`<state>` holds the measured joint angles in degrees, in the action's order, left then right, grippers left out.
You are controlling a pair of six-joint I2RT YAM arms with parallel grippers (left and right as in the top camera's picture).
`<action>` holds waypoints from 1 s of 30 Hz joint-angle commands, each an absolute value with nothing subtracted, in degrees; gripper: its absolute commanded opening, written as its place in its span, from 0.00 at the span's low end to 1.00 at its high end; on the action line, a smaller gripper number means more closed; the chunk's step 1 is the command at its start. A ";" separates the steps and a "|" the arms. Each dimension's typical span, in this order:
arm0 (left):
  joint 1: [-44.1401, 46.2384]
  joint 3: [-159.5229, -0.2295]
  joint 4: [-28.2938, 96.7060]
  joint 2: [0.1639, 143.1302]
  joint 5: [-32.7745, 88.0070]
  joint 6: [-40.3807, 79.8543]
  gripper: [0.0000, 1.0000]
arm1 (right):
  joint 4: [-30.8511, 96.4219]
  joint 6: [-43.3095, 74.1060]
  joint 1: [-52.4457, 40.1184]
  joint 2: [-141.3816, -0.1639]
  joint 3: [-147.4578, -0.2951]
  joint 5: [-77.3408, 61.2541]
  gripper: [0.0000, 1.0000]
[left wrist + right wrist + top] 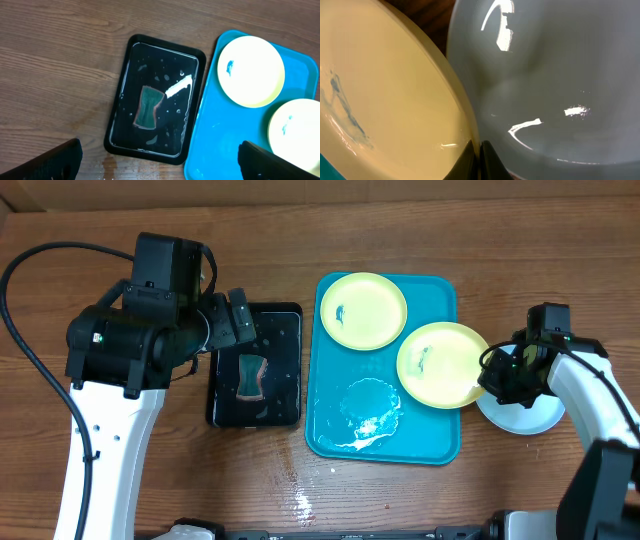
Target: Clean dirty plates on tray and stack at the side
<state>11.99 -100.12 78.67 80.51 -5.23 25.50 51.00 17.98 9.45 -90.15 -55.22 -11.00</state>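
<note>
Two yellow-green plates show; a third is not in view. One plate (362, 310) lies flat at the far left of the turquoise tray (335, 435), with a blue smudge. The other plate (440, 365), also smudged, overhangs the tray's right edge. My right gripper (495, 380) is shut on its right rim; the right wrist view shows the fingers (479, 155) pinching that plate (385, 100). My left gripper (160, 165) is open and empty, high above the black tray. The left wrist view also shows both plates (252, 70) (297, 132) and the turquoise tray (220, 140).
A black tray (213, 405) left of the turquoise tray holds a green sponge (252, 377) and water drops. A water puddle (370, 415) lies on the turquoise tray. A white round dish (525, 418) sits under my right gripper. Water drops (300, 505) wet the table's front.
</note>
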 commanded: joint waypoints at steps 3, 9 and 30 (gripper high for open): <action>11.97 -100.51 78.70 80.64 -6.15 25.28 1.00 | 56.40 17.54 3.11 -83.13 -55.96 -14.87 0.04; 11.97 -100.51 78.70 80.64 -6.13 25.28 1.00 | 54.26 18.81 -8.01 -85.21 -55.42 -14.68 0.04; 12.56 -99.44 77.78 82.08 5.21 25.26 1.00 | 49.63 22.20 -16.01 -94.74 -55.53 -10.57 0.06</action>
<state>12.01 -100.12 77.65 80.79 -0.16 25.52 49.10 28.34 -16.01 -94.59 -55.22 -11.09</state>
